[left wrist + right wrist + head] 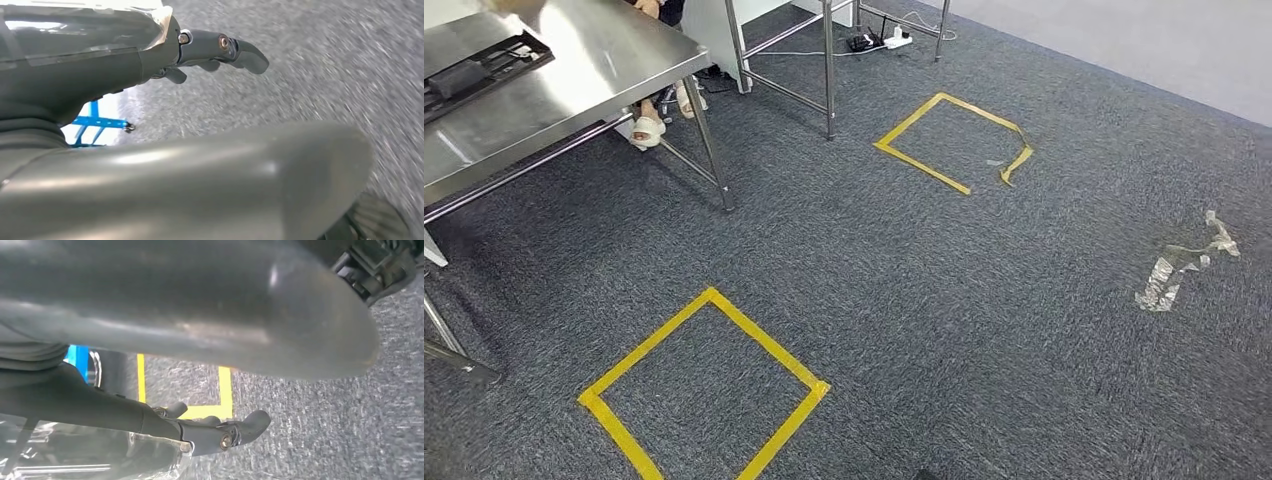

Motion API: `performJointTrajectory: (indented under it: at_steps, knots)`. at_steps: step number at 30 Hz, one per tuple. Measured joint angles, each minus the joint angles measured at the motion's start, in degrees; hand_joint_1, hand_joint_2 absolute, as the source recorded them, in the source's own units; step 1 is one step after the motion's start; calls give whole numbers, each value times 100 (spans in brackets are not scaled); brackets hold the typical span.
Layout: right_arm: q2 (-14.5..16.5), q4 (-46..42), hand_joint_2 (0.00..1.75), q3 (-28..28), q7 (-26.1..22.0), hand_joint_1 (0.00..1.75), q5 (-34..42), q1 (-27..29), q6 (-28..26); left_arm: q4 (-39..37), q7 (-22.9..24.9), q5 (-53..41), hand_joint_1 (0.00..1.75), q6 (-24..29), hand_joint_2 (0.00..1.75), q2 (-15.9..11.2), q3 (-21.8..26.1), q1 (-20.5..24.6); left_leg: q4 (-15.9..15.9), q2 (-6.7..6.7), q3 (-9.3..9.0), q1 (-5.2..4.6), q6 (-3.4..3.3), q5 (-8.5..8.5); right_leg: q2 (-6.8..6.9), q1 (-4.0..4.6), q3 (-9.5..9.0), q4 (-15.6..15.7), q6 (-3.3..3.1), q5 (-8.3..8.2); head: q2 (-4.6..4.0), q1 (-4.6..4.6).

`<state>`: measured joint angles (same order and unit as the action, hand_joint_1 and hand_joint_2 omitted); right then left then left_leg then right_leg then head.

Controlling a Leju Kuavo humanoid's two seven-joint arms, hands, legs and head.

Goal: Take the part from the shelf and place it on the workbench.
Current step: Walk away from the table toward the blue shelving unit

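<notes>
Carpet (pixel 944 300) takes up most of the head view, with a yellow tape square (pixel 770 337) marked on it close in front. A steel worktop (pixel 594 60) is seen at the far left, and a black, flat, frame-like part (pixel 479 65) lies on it near its left end. It is judged to be the task's part, already set down, though that cannot be confirmed.

The part is judged rigid and light, probably moulded plastic with open slots. Its thin inner ribs may be fragile, so hold is best taken on the long outer rails, one at each side. It could be expected to slide easily on the polished steel.

The left robot hand (pixel 220 50) is seen in its wrist view over the carpet, its fingers loosely extended and apart, with nothing held. The right robot hand (pixel 220 432) is posed likewise and nothing is carried in it.

A blue frame (pixel 95 121) is caught by the left wrist view. Yellow tape (pixel 225 385) on the carpet is seen past the fingers in the right wrist view. A person's sandalled feet (pixel 649 130) under the worktop are given by the head view.
</notes>
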<state>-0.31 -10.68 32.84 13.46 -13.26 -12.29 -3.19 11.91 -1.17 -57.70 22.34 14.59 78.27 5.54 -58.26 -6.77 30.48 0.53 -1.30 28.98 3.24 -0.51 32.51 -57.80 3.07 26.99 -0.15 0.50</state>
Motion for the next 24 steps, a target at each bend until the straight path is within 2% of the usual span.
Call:
performJointTrajectory:
  at_steps: [1, 3, 4, 5, 6, 7, 8, 9, 10, 12, 13, 14, 16, 17, 18, 20, 22, 23, 24]
  knots:
    - [-16, -1, 0, -33, -14, 0, 71, 33, -25, 1, -65, -21, 0, -112, 0, -7, -7, 0, -4, 15, -17, 13, 40, 20, -63, -32, -5, 9, -44, -8, 0, -7]
    - [-50, 1, 0, -127, -66, 0, 203, 120, -106, 2, -164, -80, 0, -333, 0, -37, -20, -2, -231, 265, 55, 38, 101, 215, -186, -91, -36, 35, -135, -34, 0, -27]
    - [-62, 1, 0, -182, -103, 0, 263, 162, -155, 2, -199, -112, 0, -431, 0, -62, -28, -10, -528, 447, 183, 49, 116, 402, -249, -113, -49, 40, -175, -46, 0, -39]
    - [-71, 2, 0, -237, -138, 0, 310, 200, -194, 3, -220, -138, 0, -510, 0, -88, -34, -24, -912, 583, 357, 50, 117, 613, -313, -98, -42, 39, -202, -49, 0, -47]
    - [-78, 2, 0, -290, -171, 0, 350, 241, -226, 3, -235, -160, 0, -576, 0, -115, -44, -40, -1297, 647, 538, 50, 115, 783, -384, -86, -38, 37, -222, -51, 0, -50]
    - [-81, 2, 0, -342, -196, 0, 385, 289, -251, 3, -245, -183, 0, -629, 0, -144, -56, -56, -1567, 675, 676, 51, 113, 857, -466, -76, -39, 35, -223, -50, 0, -49]
    - [-84, 2, 0, -391, -214, 0, 413, 339, -267, 3, -252, -200, 0, -667, 0, -171, -70, -69, -1635, 687, 725, 53, 110, 808, -549, -72, -43, 31, -223, -49, 0, -50]
    - [-87, 2, 0, -435, -226, 0, 437, 386, -279, 3, -259, -213, 0, -700, 0, -197, -85, -75, -1475, 704, 672, 60, 106, 645, -636, -73, -50, 24, -222, -49, 0, -50]
    - [-91, 2, 0, -475, -233, 0, 456, 420, -289, 3, -264, -224, 0, -725, 0, -219, -98, -78, -1141, 762, 536, 74, 101, 416, -723, -77, -53, 12, -219, -47, 0, -51]
    - [-97, 2, 0, -547, -239, 0, 478, 442, -296, 4, -274, -238, 0, -755, 0, -249, -122, -80, -430, 1032, 253, 116, 94, 77, -881, -63, -25, -36, -189, -33, 0, -51]
    - [-102, 2, 0, -581, -244, 0, 484, 443, -299, 5, -279, -246, 0, -763, 0, -257, -137, -79, -229, 1131, 180, 121, 87, 15, -948, -55, 7, -55, -159, -30, 0, -50]
    - [-111, 2, 0, -611, -248, 0, 488, 452, -301, 5, -282, -253, 0, -769, 0, -264, -152, -78, -147, 1173, 157, 109, 67, 14, -1013, -49, 45, -59, -116, -33, 0, -49]
    - [-138, 2, 0, -654, -255, 0, 494, 492, -304, 5, -290, -266, 0, -781, 0, -273, -179, -72, -107, 1041, 138, 76, -10, -4, -1110, -62, 107, -45, -27, -55, 0, -49]
    - [-149, 2, 0, -672, -255, 0, 495, 514, -304, 5, -294, -270, 0, -784, 0, -277, -186, -69, -81, 973, 117, 69, -60, -24, -1028, -65, 143, -89, 2, -39, 0, -43]
    - [-155, 2, 0, -691, -256, 0, 496, 525, -304, 6, -298, -274, 0, -787, 0, -281, -190, -67, -55, 895, 96, 72, -106, -44, -882, -63, 215, -227, 10, 28, 0, -26]
    - [-158, 2, 0, -723, -264, 0, 497, 515, -304, 7, -301, -276, 0, -789, 0, -290, -192, -71, -31, 723, 79, 59, -163, -60, -527, -58, 525, -848, -6, 309, 0, 9]
    - [-163, 2, 0, -738, -280, 0, 506, 509, -304, 7, -301, -276, 0, -797, 0, -299, -192, -77, -32, 541, 87, 44, -179, -54, -411, -68, 885, -1559, 10, 566, 0, 22]
    - [-166, 2, 0, -746, -287, 0, 511, 521, -304, 7, -301, -277, 0, -802, 0, -302, -192, -78, -33, 462, 87, 42, -179, -49, -389, -78, 942, -1679, 47, 581, 0, 22]
    - [-171, 2, 0, -755, -293, 0, 517, 534, -304, 7, -302, -277, 0, -810, 0, -304, -193, -77, -34, 388, 83, 46, -173, -42, -362, -88, 880, -1565, 96, 513, 0, 25]
